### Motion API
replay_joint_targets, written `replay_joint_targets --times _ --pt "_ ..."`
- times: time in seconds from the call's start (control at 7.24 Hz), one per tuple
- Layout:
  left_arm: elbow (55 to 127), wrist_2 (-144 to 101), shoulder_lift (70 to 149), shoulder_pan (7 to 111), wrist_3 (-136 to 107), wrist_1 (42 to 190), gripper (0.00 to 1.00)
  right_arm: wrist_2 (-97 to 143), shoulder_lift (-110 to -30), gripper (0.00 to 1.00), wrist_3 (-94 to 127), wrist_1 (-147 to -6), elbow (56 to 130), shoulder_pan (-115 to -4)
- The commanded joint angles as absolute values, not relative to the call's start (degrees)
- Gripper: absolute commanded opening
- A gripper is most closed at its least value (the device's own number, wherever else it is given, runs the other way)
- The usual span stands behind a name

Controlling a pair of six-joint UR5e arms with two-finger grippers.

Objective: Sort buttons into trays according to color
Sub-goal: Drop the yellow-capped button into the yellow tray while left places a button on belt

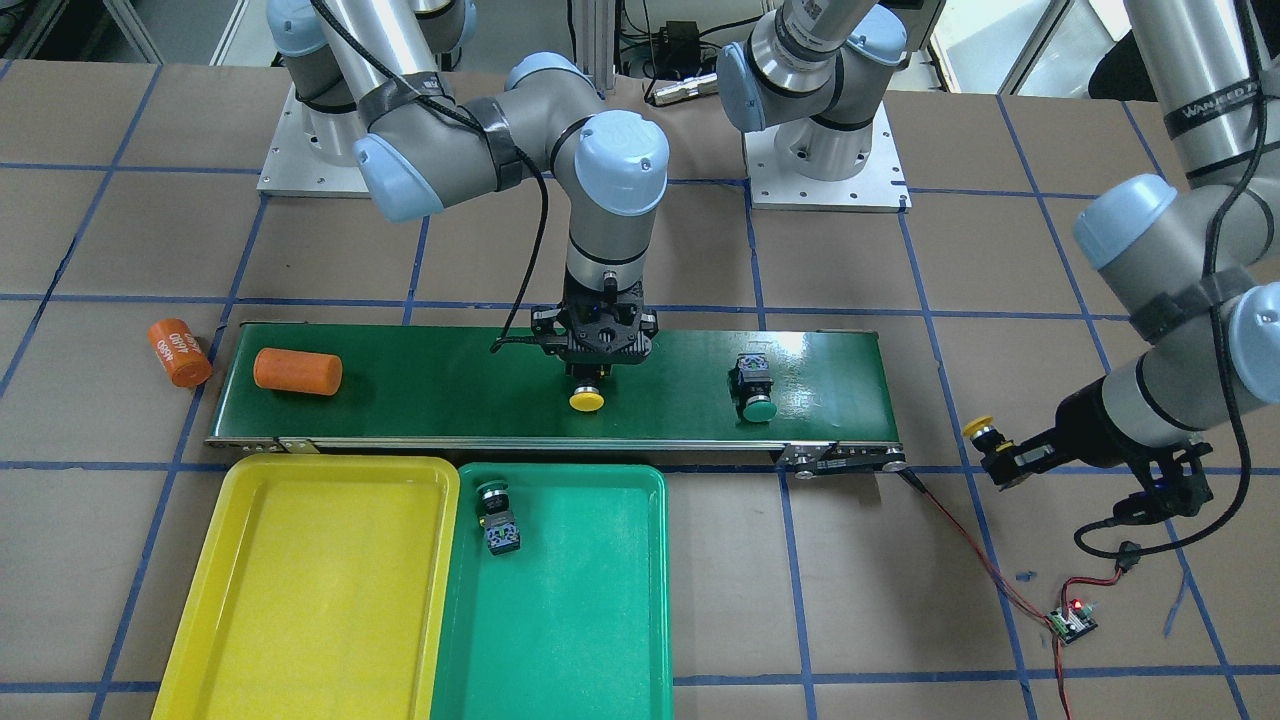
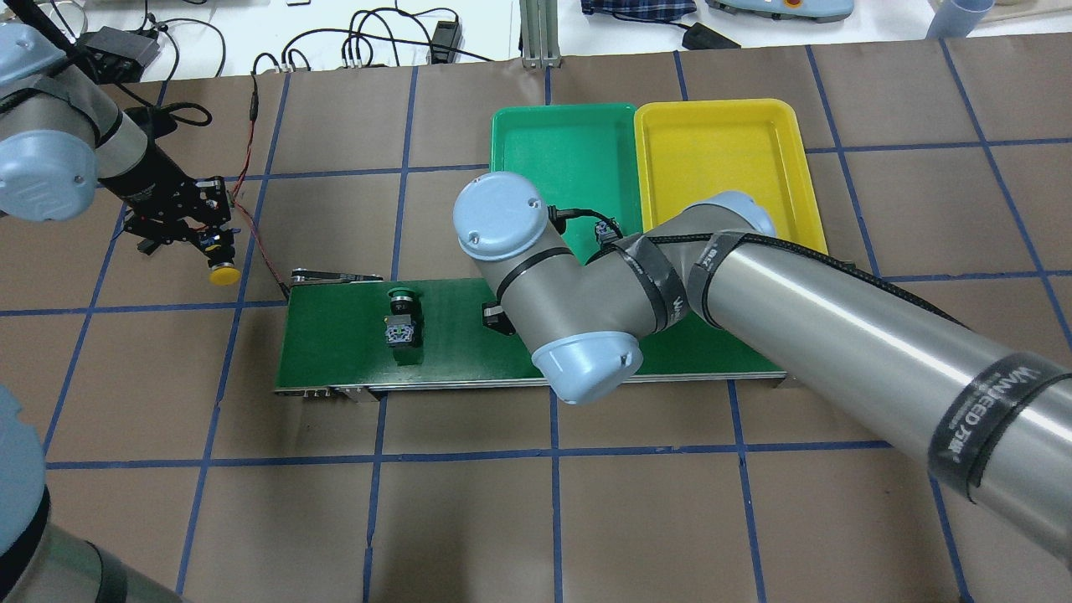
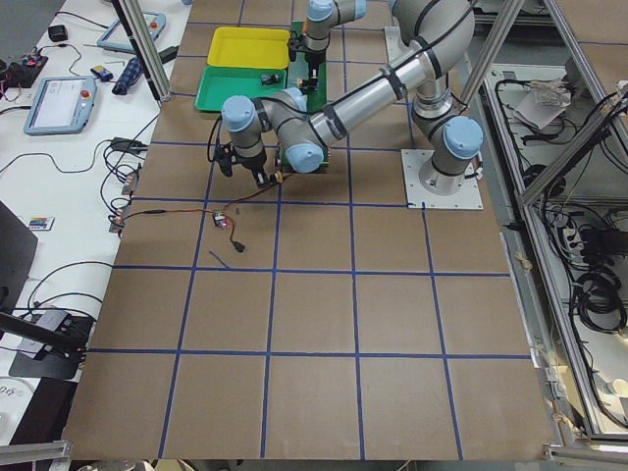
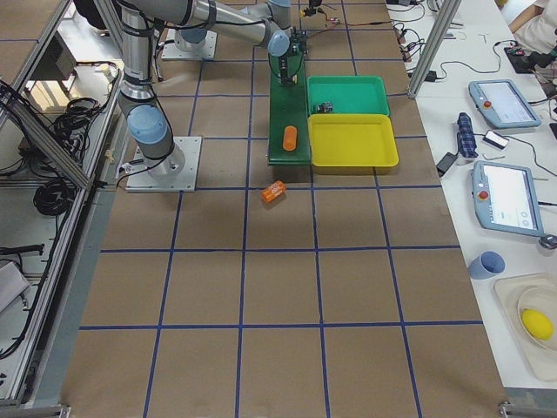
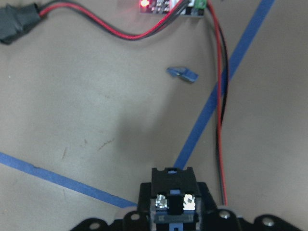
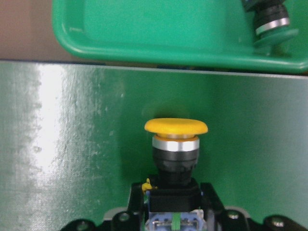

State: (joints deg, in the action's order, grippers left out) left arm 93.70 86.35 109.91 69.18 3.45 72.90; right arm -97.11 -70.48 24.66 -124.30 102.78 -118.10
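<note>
My right gripper (image 1: 593,374) hangs over the conveyor, shut on a yellow-capped button (image 1: 587,399) that points toward the trays; the right wrist view shows its yellow cap (image 6: 176,127) just above the belt. My left gripper (image 1: 1001,452) is off the belt's end above the paper, shut on a second yellow button (image 1: 979,428), whose contact block (image 5: 173,202) shows in the left wrist view. A green button (image 1: 757,391) lies loose on the belt. Another green button (image 1: 496,516) lies in the green tray (image 1: 570,620). The yellow tray (image 1: 300,590) beside it holds nothing.
An orange cylinder (image 1: 297,371) lies at the far end of the dark-green conveyor (image 1: 420,385), another orange cylinder (image 1: 179,352) on the paper beyond it. A red-black cable runs from the belt's motor end to a small lit circuit board (image 1: 1071,620) near my left gripper.
</note>
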Motion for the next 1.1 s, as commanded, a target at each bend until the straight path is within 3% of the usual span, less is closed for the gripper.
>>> replay_joint_targets --times 0.0,0.41,0.69,0.97 --pt "96.0 86.3 102.6 74.8 7.0 79.7 0.00 -97.2 -74.2 0.00 12.6 -123.8 102.1 -110.7" --pt "103.5 86.0 101.4 77.1 14.5 78.7 0.00 -101.1 -74.4 0.00 -7.4 -124.0 97.4 -101.0" --pt "104.8 85.9 102.8 77.9 14.9 74.5 0.00 -101.1 -70.1 0.00 -14.4 -123.9 90.6 -96.9" --pt "104.8 85.9 103.6 78.1 16.9 72.1 0.00 -100.6 -64.5 0.00 -20.2 -128.2 89.1 -93.1"
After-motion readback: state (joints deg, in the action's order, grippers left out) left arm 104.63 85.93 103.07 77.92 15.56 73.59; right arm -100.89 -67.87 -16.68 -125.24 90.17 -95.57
